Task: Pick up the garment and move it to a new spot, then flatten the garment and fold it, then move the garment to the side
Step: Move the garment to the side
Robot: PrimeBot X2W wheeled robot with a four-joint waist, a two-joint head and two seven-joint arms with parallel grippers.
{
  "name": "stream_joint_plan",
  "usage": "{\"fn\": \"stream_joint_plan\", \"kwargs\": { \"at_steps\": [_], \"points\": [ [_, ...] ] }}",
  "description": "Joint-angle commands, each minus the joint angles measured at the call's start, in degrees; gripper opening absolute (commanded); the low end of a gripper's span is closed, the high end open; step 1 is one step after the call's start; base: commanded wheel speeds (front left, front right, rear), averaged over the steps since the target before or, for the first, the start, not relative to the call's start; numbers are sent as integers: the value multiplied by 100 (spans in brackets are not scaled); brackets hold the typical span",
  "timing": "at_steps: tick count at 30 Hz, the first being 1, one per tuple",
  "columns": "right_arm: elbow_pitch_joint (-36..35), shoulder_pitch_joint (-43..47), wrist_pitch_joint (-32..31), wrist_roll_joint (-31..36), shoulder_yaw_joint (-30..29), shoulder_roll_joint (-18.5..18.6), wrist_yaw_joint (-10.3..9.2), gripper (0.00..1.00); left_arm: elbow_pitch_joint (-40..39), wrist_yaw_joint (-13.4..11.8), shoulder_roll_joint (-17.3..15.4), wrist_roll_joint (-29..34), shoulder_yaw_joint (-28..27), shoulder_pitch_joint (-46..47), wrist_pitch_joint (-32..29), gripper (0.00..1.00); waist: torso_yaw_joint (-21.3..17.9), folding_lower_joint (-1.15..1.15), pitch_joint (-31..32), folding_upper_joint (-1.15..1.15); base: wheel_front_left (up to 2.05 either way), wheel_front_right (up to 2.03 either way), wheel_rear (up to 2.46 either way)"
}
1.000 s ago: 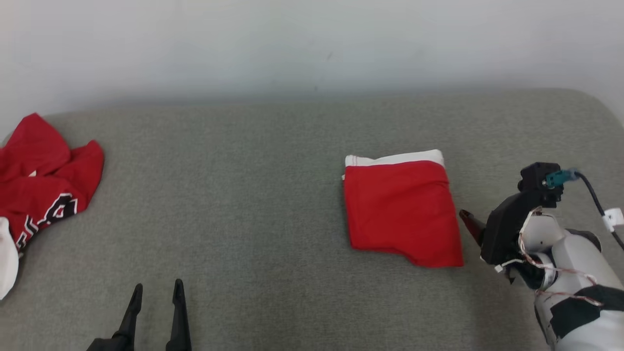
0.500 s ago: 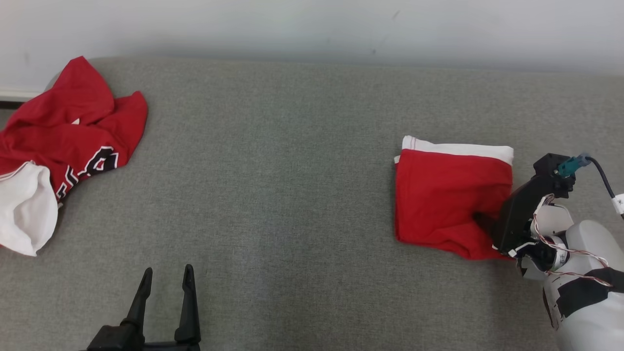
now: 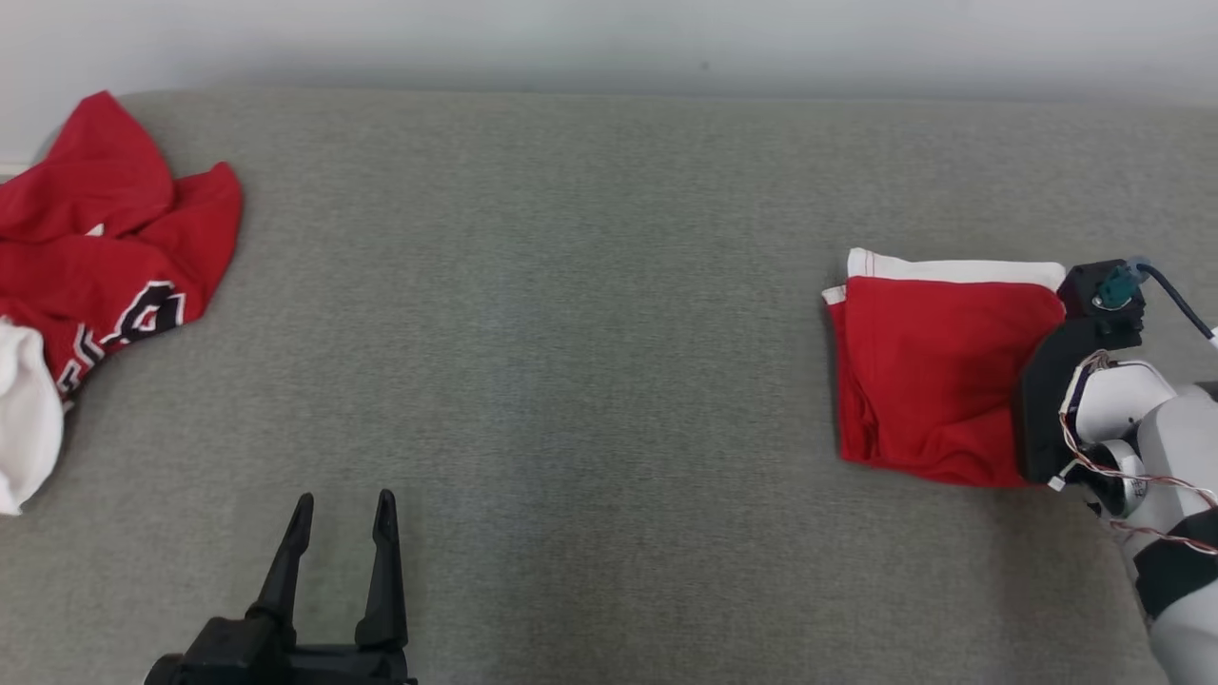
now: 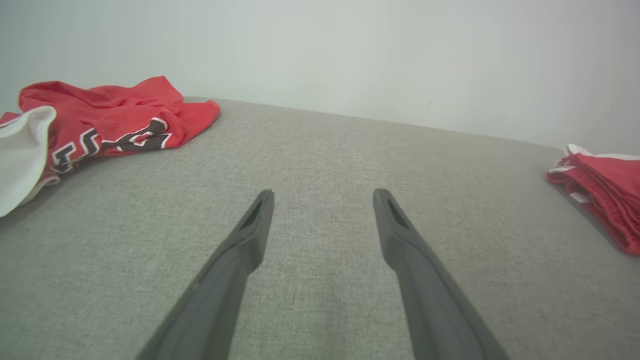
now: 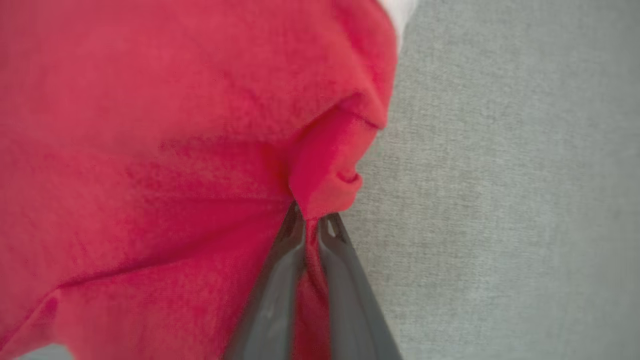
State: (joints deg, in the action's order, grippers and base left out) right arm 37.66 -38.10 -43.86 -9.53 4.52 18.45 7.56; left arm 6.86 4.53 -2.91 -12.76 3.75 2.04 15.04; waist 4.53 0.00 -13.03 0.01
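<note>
1. Right wrist view: right claw (image 5: 311, 220) clamped on the right edge of the folded garment (image 5: 150, 125), at the right of the table (image 3: 571, 333)
2. Left claw (image 3: 344, 499) apart, near left
3. Likely step: moving it aside; next, slide gently, keeping folds

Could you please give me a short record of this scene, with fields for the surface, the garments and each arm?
surface: grey fabric surface
task garment: folded red garment, white band along its far edge, lying at the robot's right
other garment: crumpled red garment with black-and-white lettering, at the far left
right arm: right gripper shut on a pinch of the folded red garment's edge
left arm: left gripper open, holding nothing, apart from both garments
task stage: garment folded and gripped, seemingly ready to be moved aside
</note>
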Motion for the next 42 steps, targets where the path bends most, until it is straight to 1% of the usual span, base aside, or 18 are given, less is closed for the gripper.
{"fn": "stream_joint_plan", "kwargs": {
  "at_steps": [1,5,8,13,17,24,28,34,37,39,41,42],
  "points": [
    [-87,77,3,33,120,80,-16,0,-64,1,3,41,-9,63,20,100,-232,0,-22,-1,0,0,0],
    [-555,134,63,65,697,624,-16,0,-230,39,4,156,-3,135,20,100,-632,0,-138,-1,0,0,0],
    [-812,145,169,-38,959,918,-16,0,-377,75,2,237,-27,207,20,100,-964,0,-261,-1,0,0,0],
    [-898,214,595,-39,1080,1288,-16,0,-536,168,-14,456,54,366,20,100,-1443,0,-468,-1,0,0,0],
    [-720,94,1193,35,1109,1454,-16,0,-637,232,-94,558,209,492,20,100,-1704,0,-671,-1,0,0,0],
    [-123,-275,2317,327,958,1554,-16,0,-875,275,-300,719,560,629,20,100,-1920,0,-1099,-1,0,0,0],
    [219,-475,2853,512,617,1581,-16,0,-1034,289,-409,738,685,741,20,100,-1930,0,-1366,-1,0,0,0],
    [776,-710,3527,668,144,1679,-16,0,-1158,298,-556,757,770,796,20,100,-1940,0,-1565,-1,0,0,0],
    [921,-799,3895,711,-4,1616,-16,0,-1242,298,-637,784,776,809,20,100,-1949,0,-1645,-1,0,0,0],
    [953,-849,3988,726,-37,1583,-16,0,-1285,289,-669,797,761,806,20,100,-1970,0,-1682,-1,0,0,0],
    [1000,-900,4123,673,54,1429,-15,0,-1353,261,-722,818,735,759,19,100,-2023,0,-1716,-1,0,0,0],
    [1003,-931,4191,743,97,1454,-16,0,-1378,250,-740,827,731,733,17,100,-2038,0,-1731,-1,0,0,0]
  ]
}}
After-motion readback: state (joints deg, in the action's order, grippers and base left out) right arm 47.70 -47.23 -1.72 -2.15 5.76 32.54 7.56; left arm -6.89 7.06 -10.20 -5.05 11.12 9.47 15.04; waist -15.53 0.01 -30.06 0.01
